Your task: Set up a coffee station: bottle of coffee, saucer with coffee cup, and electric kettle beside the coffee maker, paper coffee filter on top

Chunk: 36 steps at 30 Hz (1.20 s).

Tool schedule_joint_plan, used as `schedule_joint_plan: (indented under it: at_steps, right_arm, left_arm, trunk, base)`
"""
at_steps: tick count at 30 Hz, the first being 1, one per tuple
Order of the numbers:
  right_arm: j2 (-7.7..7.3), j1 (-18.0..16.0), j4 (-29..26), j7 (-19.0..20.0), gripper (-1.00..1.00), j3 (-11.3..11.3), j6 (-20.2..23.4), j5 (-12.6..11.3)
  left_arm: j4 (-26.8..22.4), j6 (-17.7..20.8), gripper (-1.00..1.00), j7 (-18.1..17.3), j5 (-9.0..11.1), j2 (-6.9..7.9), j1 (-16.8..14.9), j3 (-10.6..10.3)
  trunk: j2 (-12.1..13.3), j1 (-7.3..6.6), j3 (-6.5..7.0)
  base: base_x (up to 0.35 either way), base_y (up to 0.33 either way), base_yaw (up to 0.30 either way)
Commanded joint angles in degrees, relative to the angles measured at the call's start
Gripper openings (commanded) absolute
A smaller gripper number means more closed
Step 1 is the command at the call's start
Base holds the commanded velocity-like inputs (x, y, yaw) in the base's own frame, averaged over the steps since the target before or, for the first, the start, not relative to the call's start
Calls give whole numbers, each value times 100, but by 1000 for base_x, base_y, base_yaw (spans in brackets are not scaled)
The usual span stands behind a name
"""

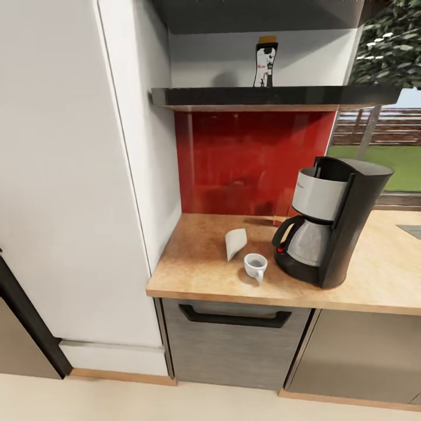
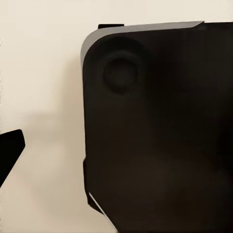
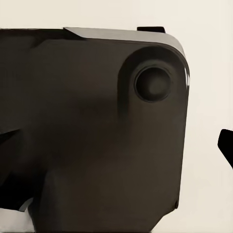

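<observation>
White paper coffee filter [image 1: 235, 242] and coffee cup [image 1: 255, 266] are sitting just beside the coffee maker [image 1: 328, 222]; can't tell the finger state on either gripper.

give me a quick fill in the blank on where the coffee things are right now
1. The bottle of coffee stands on the kitchen ____.
2. The paper coffee filter lies on the kitchen countertop, not yet on top of the coffee ____.
3. The coffee cup sits directly on the countertop, between the filter and the coffee maker, with no ____ under it.

Missing words: shelf; maker; saucer
</observation>
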Motion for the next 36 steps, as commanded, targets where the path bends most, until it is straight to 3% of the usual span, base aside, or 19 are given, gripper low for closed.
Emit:
schedule_joint_plan:
  at_steps: [1, 24, 32, 36]
  right_arm:
    - [3, 1, -6, 5, 100, -1, -12, -3]
    - [39, 1, -82, 5, 100, 12, -160, -6]
    - [41, 1, -82, 1, 100, 3, -162, -14]
    - [39, 1, -69, -22, 100, 10, -162, 12]
  left_arm:
    - [5, -19, 100, 0, 0, 3, -4, 0]
    - [14, 35, 100, 105, -1, 21, -20, 4]
    - [3, 756, 100, 618, -22, -5, -57, 0]
    - [11, 897, 100, 695, -18, 0, -81, 2]
  trunk:
    - [39, -23, 14]
    - [961, -528, 427]
    - [1282, -704, 570]
    - [1443, -791, 642]
  base:
    - [0, 0, -3]
    - [0, 0, 0]
    - [0, 0, 0]
    - [0, 0, 0]
